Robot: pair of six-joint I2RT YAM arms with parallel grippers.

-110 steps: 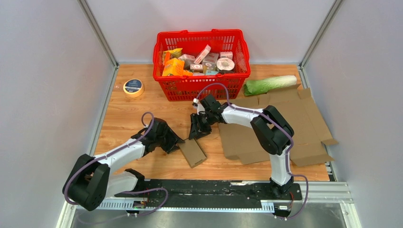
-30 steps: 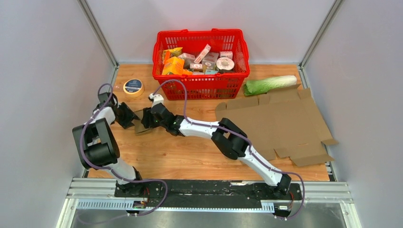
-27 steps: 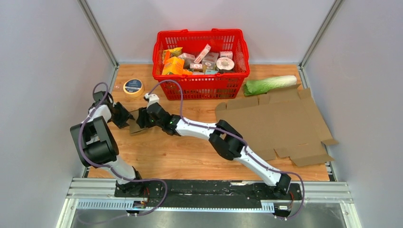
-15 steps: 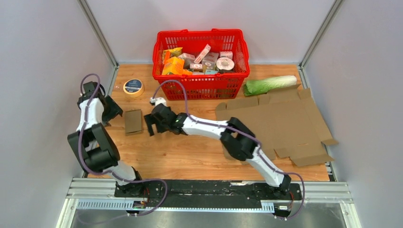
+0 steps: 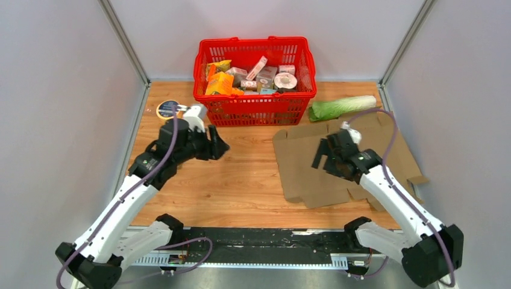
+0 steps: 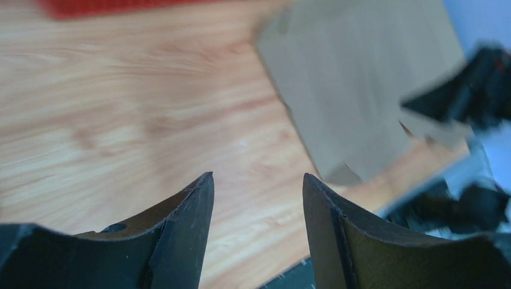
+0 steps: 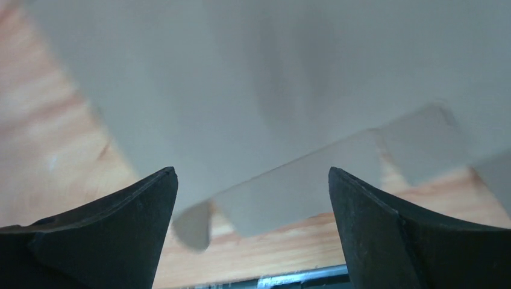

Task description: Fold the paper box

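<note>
The flat cardboard box (image 5: 355,150) is lying unfolded at 3 o'clock on the surface (image 5: 241,180), with its outer flaps reaching the surface edge by the right wall.

The right gripper (image 5: 319,158) is hanging over the box's 9 o'clock panel. Its jaws are standing wide apart with nothing between them. The wrist view is blurring, so contact with the board cannot be confirmed.

The left gripper (image 5: 218,146) is sitting well apart from the box, at its 9 o'clock, jaws apart and empty.

**Hazards**
- A one-sided pinch is risking sliding the whole sheet instead of creasing it.
- A rising panel is risking a sweep into the napa cabbage (image 5: 341,107), just beside the box's 12 o'clock edge, or the red basket (image 5: 259,112) at 11 o'clock.

**Open room**
- Bare wood is lying between the two grippers and running toward 6 o'clock.
</note>
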